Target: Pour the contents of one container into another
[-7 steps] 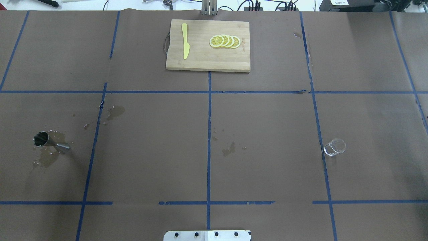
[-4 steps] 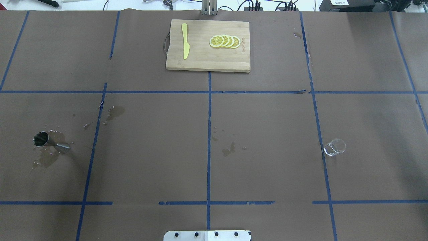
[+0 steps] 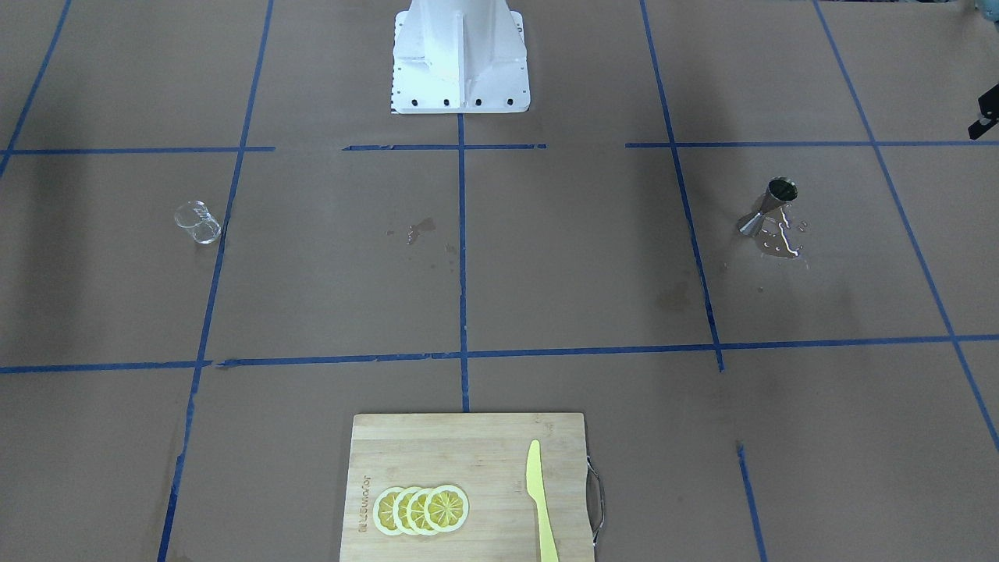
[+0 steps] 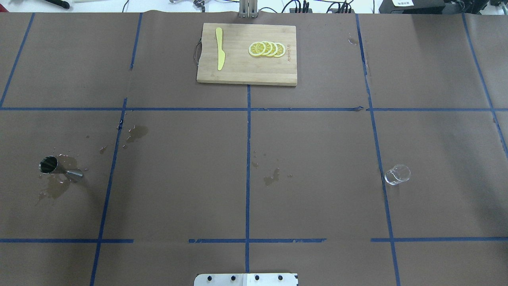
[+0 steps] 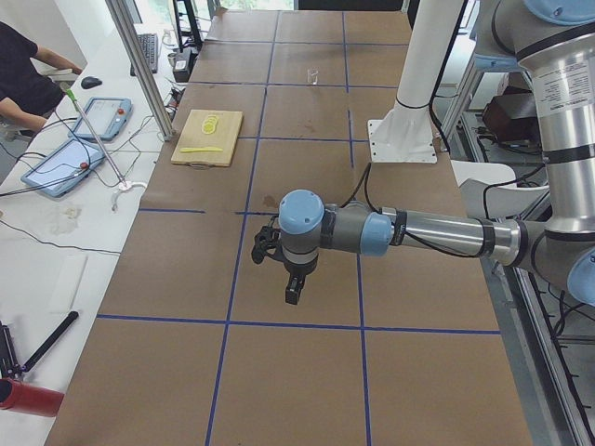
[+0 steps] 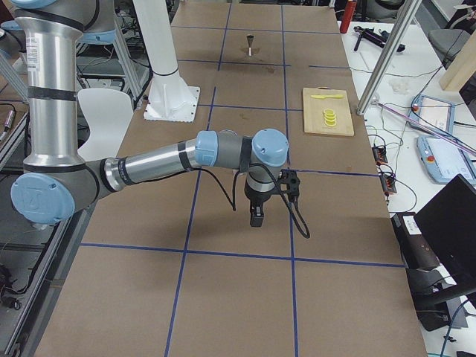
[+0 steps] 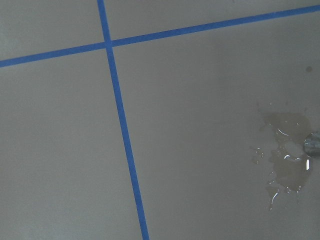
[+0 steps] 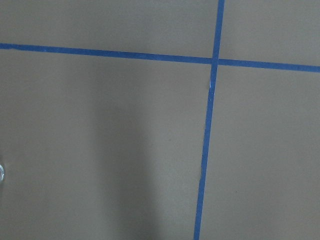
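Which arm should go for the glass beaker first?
Right. The beaker stands on the robot's right side, while the jigger stands far off on its left, in a puddle.

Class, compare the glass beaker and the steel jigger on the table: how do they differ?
The beaker is clear glass; the jigger is shiny steel. The beaker is a plain cup, the jigger hourglass-shaped with a narrow waist. The jigger stands amid spilled liquid; the beaker's spot looks dry. Both stand upright.
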Robot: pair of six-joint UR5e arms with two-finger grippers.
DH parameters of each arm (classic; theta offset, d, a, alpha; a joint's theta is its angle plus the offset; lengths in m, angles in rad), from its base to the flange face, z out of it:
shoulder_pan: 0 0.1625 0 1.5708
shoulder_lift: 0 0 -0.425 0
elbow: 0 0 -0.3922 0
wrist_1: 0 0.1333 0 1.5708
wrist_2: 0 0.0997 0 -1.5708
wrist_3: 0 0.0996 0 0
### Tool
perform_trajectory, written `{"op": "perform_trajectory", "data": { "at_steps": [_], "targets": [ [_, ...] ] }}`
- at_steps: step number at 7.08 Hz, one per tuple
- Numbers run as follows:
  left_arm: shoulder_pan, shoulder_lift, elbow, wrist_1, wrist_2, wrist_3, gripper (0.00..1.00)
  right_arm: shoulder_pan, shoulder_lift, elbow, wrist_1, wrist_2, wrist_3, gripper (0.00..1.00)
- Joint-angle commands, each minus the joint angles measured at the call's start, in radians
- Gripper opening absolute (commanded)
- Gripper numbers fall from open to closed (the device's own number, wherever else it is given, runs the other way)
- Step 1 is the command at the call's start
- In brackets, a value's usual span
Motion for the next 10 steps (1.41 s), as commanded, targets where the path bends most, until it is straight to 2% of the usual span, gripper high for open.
{"op": "perform_trajectory", "data": {
  "at_steps": [1, 3, 5, 10],
  "targets": [
    [-0.095, 0.019, 0.006, 0.011, 0.044, 0.054, 1.00, 0.005, -0.040, 0.010, 0.000, -0.005, -0.002, 1.00],
    [-0.099, -0.043, 0.026, 0.133, 0.046, 0.051, 1.00, 0.005, -0.043, 0.005, 0.003, 0.001, -0.002, 1.00],
    [-0.099, -0.178, 0.145, 0.133, 0.048, 0.048, 1.00, 0.005, -0.041, 0.013, 0.003, -0.001, -0.003, 1.00],
    [-0.092, -0.166, 0.141, 0.121, 0.034, 0.057, 1.00, 0.003, -0.035, 0.004, 0.005, 0.009, 0.009, 1.00]
  ]
}}
